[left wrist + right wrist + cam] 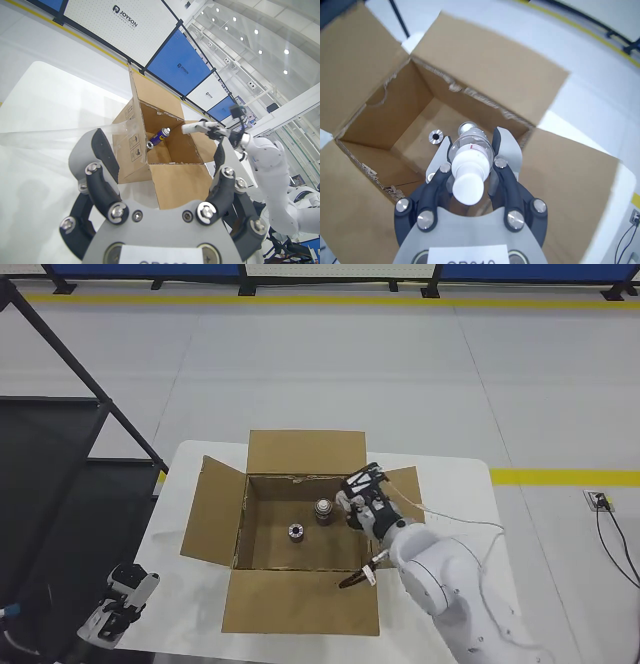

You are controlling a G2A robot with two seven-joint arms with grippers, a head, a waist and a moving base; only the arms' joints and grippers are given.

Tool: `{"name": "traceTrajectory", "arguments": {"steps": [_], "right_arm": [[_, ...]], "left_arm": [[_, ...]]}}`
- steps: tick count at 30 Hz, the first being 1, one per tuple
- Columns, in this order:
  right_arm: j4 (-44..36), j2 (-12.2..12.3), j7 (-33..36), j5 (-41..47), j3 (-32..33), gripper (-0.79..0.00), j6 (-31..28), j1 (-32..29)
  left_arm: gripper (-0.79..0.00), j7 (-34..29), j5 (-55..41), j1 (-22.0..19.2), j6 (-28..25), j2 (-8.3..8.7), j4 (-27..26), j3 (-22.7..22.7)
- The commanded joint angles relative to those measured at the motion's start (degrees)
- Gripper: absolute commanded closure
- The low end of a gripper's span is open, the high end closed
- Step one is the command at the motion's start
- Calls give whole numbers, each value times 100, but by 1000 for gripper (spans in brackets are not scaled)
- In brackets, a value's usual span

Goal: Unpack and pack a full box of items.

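An open cardboard box (pixel 262 606) stands on the white table (pixel 455 479) with its flaps spread. My right gripper (pixel 473 141) hangs over the box's right side and is shut on a clear bottle with a white cap (pixel 470 172). The top view places this gripper (pixel 360 500) just inside the right wall. On the box floor stand a blue spray can (pixel 160 136) and a small metal cylinder (pixel 435 137). My left gripper (pixel 162 155) is open and empty, off the table's front left corner (pixel 120 606), facing the box from a distance.
A strip of clear tape (pixel 117 128) hangs off the box's left flap. A thin cable (pixel 460 522) runs across the table behind the right arm. A dark frame (pixel 60 354) stands to the left of the table.
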Motion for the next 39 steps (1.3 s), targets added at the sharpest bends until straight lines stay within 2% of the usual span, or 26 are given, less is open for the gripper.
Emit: {"name": "traceTrajectory", "arguments": {"steps": [1,5,7,10,12,17,25,26,27,28,34,39], "right_arm": [[-633,64,-298,-228,604,0,295,-584],[-950,138,-715,-281,1603,0,734,-1428],[-692,170,-624,-202,2046,0,744,-1635],[-56,202,-417,-35,2377,0,546,-1679],[444,223,-395,-31,2442,0,310,-1613],[1504,246,-220,-205,2418,0,174,-1288],[2220,272,21,-221,2407,-9,-11,-979],[2257,273,62,-167,2407,-209,-56,-960],[2284,277,76,-152,2415,-453,-75,-941],[2305,281,80,-161,2414,-785,-89,-928],[2099,298,-13,-138,2476,-785,-50,-950],[1133,301,-445,-261,2603,-785,334,-1222]], "left_arm": [[-785,0,0,0,0,0,0,0],[-785,0,0,0,0,0,0,0],[-785,0,0,0,0,0,0,0],[-785,0,0,0,0,0,0,0],[-785,0,0,0,0,0,0,0],[-785,0,0,0,0,0,0,0],[-785,0,0,0,0,0,0,0],[-785,0,0,0,0,0,0,0],[-785,0,0,0,0,0,0,0],[-785,0,0,0,0,0,0,0],[-785,0,0,0,0,0,0,0],[-785,0,0,0,0,0,0,0]]}}
